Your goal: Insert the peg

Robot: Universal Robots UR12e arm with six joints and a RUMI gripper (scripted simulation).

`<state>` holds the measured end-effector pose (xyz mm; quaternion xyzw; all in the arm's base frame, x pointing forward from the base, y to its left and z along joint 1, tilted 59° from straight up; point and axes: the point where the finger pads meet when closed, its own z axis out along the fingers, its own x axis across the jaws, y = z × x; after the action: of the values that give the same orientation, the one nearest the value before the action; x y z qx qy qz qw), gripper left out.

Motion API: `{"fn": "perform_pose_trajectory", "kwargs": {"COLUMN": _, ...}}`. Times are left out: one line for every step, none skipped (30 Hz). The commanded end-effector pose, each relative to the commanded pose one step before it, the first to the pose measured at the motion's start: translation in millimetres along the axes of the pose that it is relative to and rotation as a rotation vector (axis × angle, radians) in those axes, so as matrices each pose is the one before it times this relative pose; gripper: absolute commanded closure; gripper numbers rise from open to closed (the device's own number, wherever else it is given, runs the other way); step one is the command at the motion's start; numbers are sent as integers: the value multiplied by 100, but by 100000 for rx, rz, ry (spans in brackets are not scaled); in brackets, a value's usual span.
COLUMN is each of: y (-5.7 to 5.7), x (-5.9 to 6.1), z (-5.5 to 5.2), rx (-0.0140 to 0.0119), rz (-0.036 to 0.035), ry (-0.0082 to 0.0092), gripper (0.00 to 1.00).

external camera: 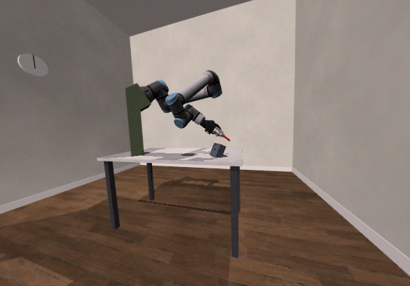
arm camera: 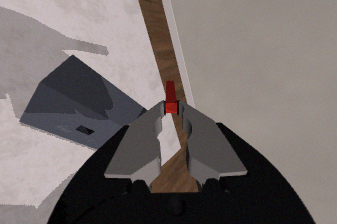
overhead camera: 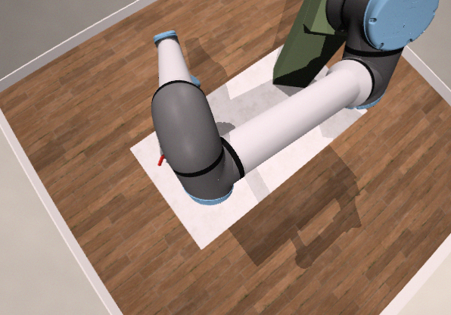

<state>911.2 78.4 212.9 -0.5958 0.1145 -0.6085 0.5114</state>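
My gripper (arm camera: 170, 101) (external camera: 219, 133) is shut on a thin red peg (arm camera: 170, 96) (external camera: 225, 138) (overhead camera: 160, 161), which sticks out past the fingertips. It hangs in the air a little above and to the right of the dark grey block with the sloped panel (external camera: 217, 150) (arm camera: 72, 107). In the wrist view the panel's small dark hole (arm camera: 84, 130) lies to the left of the fingers, apart from the peg. In the overhead view the arm's elbow hides the gripper and the block; only the peg's tip shows.
The block stands near the right end of a white table (external camera: 169, 159) (overhead camera: 209, 223). A tall green mount (external camera: 135, 120) (overhead camera: 303, 49) carries the arm at the table's far end. The table edge and wooden floor lie just beyond the peg.
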Motion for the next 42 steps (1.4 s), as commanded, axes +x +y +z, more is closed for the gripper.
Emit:
{"fn": "perform_pose_trajectory", "kwargs": {"y": 389, "x": -38, "z": -377, "rx": 1299, "rz": -2314, "ry": 928, "gripper": 100}}
{"fn": "perform_pose_trajectory", "kwargs": {"y": 69, "x": -24, "z": -68, "rx": 223, "rz": -407, "ry": 149, "gripper": 100}}
{"fn": "perform_pose_trajectory", "kwargs": {"y": 69, "x": -25, "z": -69, "rx": 223, "rz": -407, "ry": 149, "gripper": 100}}
{"fn": "perform_pose_trajectory", "kwargs": {"y": 69, "x": -26, "z": -70, "rx": 223, "rz": -407, "ry": 149, "gripper": 100}}
{"fn": "perform_pose_trajectory", "kwargs": {"y": 69, "x": -27, "z": -70, "rx": 223, "rz": -407, "ry": 149, "gripper": 100}}
{"fn": "perform_pose_trajectory", "kwargs": {"y": 68, "x": -27, "z": -71, "rx": 222, "rz": -407, "ry": 149, "gripper": 100}}
{"fn": "perform_pose_trajectory", "kwargs": {"y": 68, "x": -28, "z": -72, "rx": 222, "rz": -407, "ry": 149, "gripper": 100}}
{"fn": "perform_pose_trajectory", "kwargs": {"y": 68, "x": -29, "z": -72, "rx": 222, "rz": -408, "ry": 149, "gripper": 100}}
{"fn": "perform_pose_trajectory", "kwargs": {"y": 68, "x": -30, "z": -73, "rx": 222, "rz": -408, "ry": 149, "gripper": 100}}
{"fn": "perform_pose_trajectory", "kwargs": {"y": 0, "x": 0, "z": 0, "rx": 0, "rz": 0, "ry": 0, "gripper": 100}}
{"fn": "perform_pose_trajectory", "kwargs": {"y": 0, "x": 0, "z": 0, "rx": 0, "rz": 0, "ry": 0, "gripper": 100}}
{"fn": "perform_pose_trajectory", "kwargs": {"y": 67, "x": -31, "z": -74, "rx": 221, "rz": -408, "ry": 149, "gripper": 100}}
{"fn": "perform_pose_trajectory", "kwargs": {"y": 67, "x": -32, "z": -74, "rx": 221, "rz": -408, "ry": 149, "gripper": 100}}
{"fn": "perform_pose_trajectory", "kwargs": {"y": 67, "x": -33, "z": -75, "rx": 221, "rz": -408, "ry": 149, "gripper": 100}}
{"fn": "perform_pose_trajectory", "kwargs": {"y": 66, "x": -33, "z": -76, "rx": 221, "rz": -408, "ry": 149, "gripper": 100}}
{"fn": "perform_pose_trajectory", "kwargs": {"y": 66, "x": -34, "z": -77, "rx": 221, "rz": -408, "ry": 149, "gripper": 100}}
{"fn": "perform_pose_trajectory", "kwargs": {"y": 66, "x": -35, "z": -77, "rx": 220, "rz": -409, "ry": 149, "gripper": 100}}
{"fn": "perform_pose_trajectory", "kwargs": {"y": 66, "x": -36, "z": -78, "rx": 220, "rz": -409, "ry": 149, "gripper": 100}}
{"fn": "perform_pose_trajectory", "kwargs": {"y": 65, "x": -37, "z": -79, "rx": 220, "rz": -409, "ry": 149, "gripper": 100}}
{"fn": "perform_pose_trajectory", "kwargs": {"y": 65, "x": -38, "z": -79, "rx": 220, "rz": -409, "ry": 149, "gripper": 100}}
{"fn": "perform_pose_trajectory", "kwargs": {"y": 65, "x": -38, "z": -80, "rx": 220, "rz": -409, "ry": 148, "gripper": 100}}
{"fn": "perform_pose_trajectory", "kwargs": {"y": 64, "x": -39, "z": -81, "rx": 219, "rz": -409, "ry": 148, "gripper": 100}}
{"fn": "perform_pose_trajectory", "kwargs": {"y": 64, "x": -40, "z": -81, "rx": 219, "rz": -410, "ry": 148, "gripper": 100}}
{"fn": "perform_pose_trajectory", "kwargs": {"y": 64, "x": -41, "z": -82, "rx": 219, "rz": -410, "ry": 148, "gripper": 100}}
{"fn": "perform_pose_trajectory", "kwargs": {"y": 63, "x": -42, "z": -83, "rx": 219, "rz": -410, "ry": 148, "gripper": 100}}
{"fn": "perform_pose_trajectory", "kwargs": {"y": 63, "x": -43, "z": -84, "rx": 218, "rz": -410, "ry": 148, "gripper": 100}}
{"fn": "perform_pose_trajectory", "kwargs": {"y": 0, "x": 0, "z": 0, "rx": 0, "rz": 0, "ry": 0, "gripper": 100}}
{"fn": "perform_pose_trajectory", "kwargs": {"y": 0, "x": 0, "z": 0, "rx": 0, "rz": 0, "ry": 0, "gripper": 100}}
{"fn": "perform_pose_trajectory", "kwargs": {"y": 62, "x": -43, "z": -84, "rx": 218, "rz": -410, "ry": 148, "gripper": 100}}
{"fn": "perform_pose_trajectory", "kwargs": {"y": 62, "x": -44, "z": -85, "rx": 218, "rz": -410, "ry": 148, "gripper": 100}}
{"fn": "perform_pose_trajectory", "kwargs": {"y": 62, "x": -45, "z": -86, "rx": 218, "rz": -411, "ry": 148, "gripper": 100}}
{"fn": "perform_pose_trajectory", "kwargs": {"y": 61, "x": -46, "z": -86, "rx": 218, "rz": -411, "ry": 148, "gripper": 100}}
{"fn": "perform_pose_trajectory", "kwargs": {"y": 61, "x": -47, "z": -87, "rx": 217, "rz": -411, "ry": 148, "gripper": 100}}
{"fn": "perform_pose_trajectory", "kwargs": {"y": 60, "x": -47, "z": -88, "rx": 217, "rz": -411, "ry": 148, "gripper": 100}}
{"fn": "perform_pose_trajectory", "kwargs": {"y": 60, "x": -48, "z": -88, "rx": 217, "rz": -411, "ry": 148, "gripper": 100}}
{"fn": "perform_pose_trajectory", "kwargs": {"y": 59, "x": -49, "z": -89, "rx": 217, "rz": -411, "ry": 148, "gripper": 100}}
{"fn": "perform_pose_trajectory", "kwargs": {"y": 59, "x": -50, "z": -90, "rx": 217, "rz": -412, "ry": 147, "gripper": 100}}
{"fn": "perform_pose_trajectory", "kwargs": {"y": 59, "x": -51, "z": -90, "rx": 216, "rz": -412, "ry": 147, "gripper": 100}}
{"fn": "perform_pose_trajectory", "kwargs": {"y": 58, "x": -51, "z": -91, "rx": 216, "rz": -412, "ry": 147, "gripper": 100}}
{"fn": "perform_pose_trajectory", "kwargs": {"y": 58, "x": -52, "z": -92, "rx": 216, "rz": -412, "ry": 147, "gripper": 100}}
{"fn": "perform_pose_trajectory", "kwargs": {"y": 57, "x": -53, "z": -93, "rx": 216, "rz": -412, "ry": 147, "gripper": 100}}
{"fn": "perform_pose_trajectory", "kwargs": {"y": 57, "x": -54, "z": -93, "rx": 216, "rz": -412, "ry": 147, "gripper": 100}}
